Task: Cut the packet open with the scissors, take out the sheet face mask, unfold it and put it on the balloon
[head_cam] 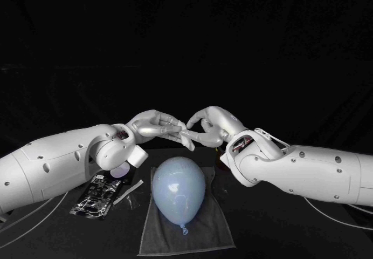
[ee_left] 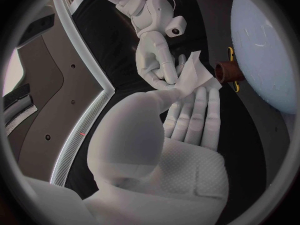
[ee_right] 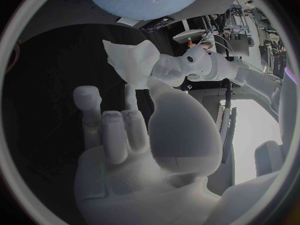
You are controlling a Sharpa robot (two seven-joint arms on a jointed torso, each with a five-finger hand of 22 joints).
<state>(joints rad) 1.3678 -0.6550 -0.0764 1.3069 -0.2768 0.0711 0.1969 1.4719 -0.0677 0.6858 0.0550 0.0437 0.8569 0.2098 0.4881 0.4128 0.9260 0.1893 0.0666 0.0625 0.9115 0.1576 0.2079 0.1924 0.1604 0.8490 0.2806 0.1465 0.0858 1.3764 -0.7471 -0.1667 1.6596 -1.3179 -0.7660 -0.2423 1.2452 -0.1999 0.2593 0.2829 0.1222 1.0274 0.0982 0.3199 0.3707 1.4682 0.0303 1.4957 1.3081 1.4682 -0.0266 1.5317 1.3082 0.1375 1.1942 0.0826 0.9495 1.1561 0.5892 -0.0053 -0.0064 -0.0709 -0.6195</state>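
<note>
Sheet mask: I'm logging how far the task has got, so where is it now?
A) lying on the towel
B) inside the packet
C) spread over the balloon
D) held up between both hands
D: the left hand and the right hand both pinch the sheet mask in the air, clear of the balloon, which lies bare on the towel.

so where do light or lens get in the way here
head view: surroundings fall to black, soft sheen on the balloon; left wrist view: fisheye bows straight edges, sheet mask well lit; right wrist view: glare whites out the area beside the right hand
</note>
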